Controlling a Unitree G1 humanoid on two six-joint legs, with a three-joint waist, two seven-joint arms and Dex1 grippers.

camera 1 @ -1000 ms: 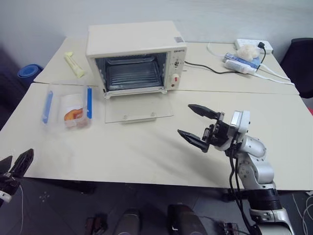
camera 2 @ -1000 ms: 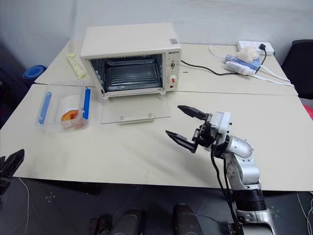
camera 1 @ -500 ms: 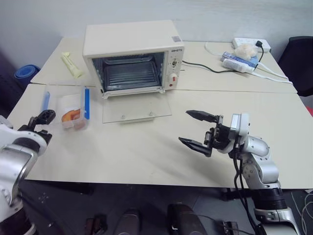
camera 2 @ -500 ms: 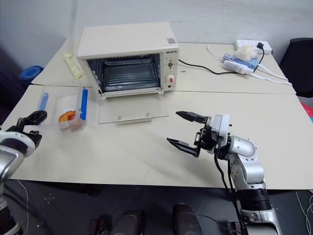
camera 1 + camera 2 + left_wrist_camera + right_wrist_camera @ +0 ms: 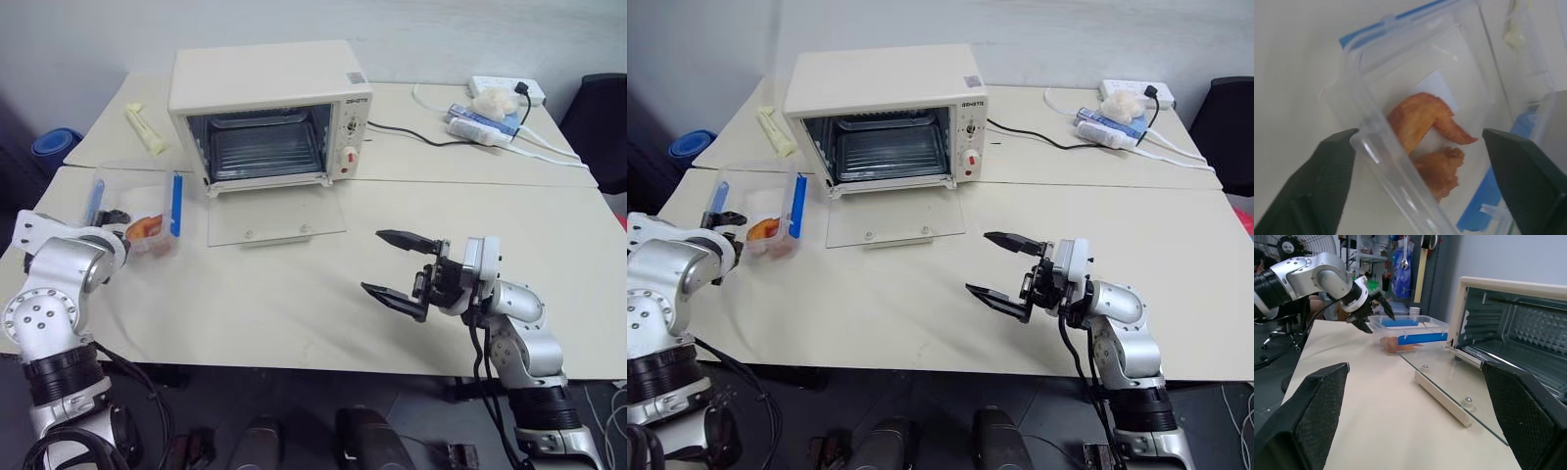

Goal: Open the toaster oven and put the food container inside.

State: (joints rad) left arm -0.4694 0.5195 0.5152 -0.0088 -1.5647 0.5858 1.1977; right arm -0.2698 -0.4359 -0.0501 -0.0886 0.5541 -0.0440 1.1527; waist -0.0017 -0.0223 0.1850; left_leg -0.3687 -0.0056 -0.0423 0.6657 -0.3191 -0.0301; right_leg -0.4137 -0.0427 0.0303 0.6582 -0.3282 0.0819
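Note:
The cream-white toaster oven point(image 5: 265, 98) stands at the back of the table, and its glass door point(image 5: 276, 211) lies folded down flat in front of it. Left of the door sits the clear food container point(image 5: 137, 208) with blue clips; orange food point(image 5: 1422, 122) shows inside. My left gripper point(image 5: 115, 216) is at the container's near left side, open, and in the left wrist view a corner of the box lies between its fingers point(image 5: 1327, 181). My right gripper point(image 5: 372, 261) hovers open over the table's front right, empty and pointing left.
A pale yellow packet point(image 5: 147, 127) lies behind the container at the back left. A power strip with small items point(image 5: 495, 108) and a black cable point(image 5: 411, 139) lie at the back right. A black chair point(image 5: 605, 127) stands past the right edge.
My left arm has come in over the table's front left and reached forward to the food container. The right gripper has stayed in place.

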